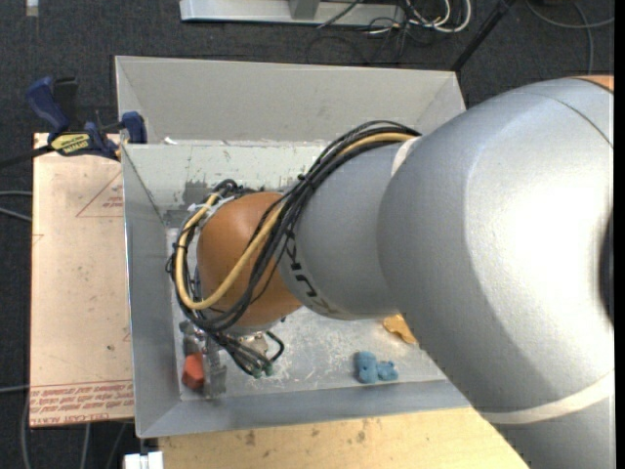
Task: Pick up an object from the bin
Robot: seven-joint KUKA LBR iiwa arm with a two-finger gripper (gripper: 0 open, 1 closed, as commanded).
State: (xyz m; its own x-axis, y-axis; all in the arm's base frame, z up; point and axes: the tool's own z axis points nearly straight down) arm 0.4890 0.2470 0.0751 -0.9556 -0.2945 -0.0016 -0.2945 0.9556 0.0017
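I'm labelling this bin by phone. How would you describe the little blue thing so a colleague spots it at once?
Find the grey metal bin and follow its near wall, lowest in view. Just inside it, right of the middle, lies a small lumpy blue thing. Its neighbour is a yellow-orange scrap; far left lies a red piece.

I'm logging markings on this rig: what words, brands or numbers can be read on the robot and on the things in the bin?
Grey arm: dark lettering on its casing, partly behind the cables, too cut off to read.
Red thing, blue thing, orange piece: no text to be seen on them.
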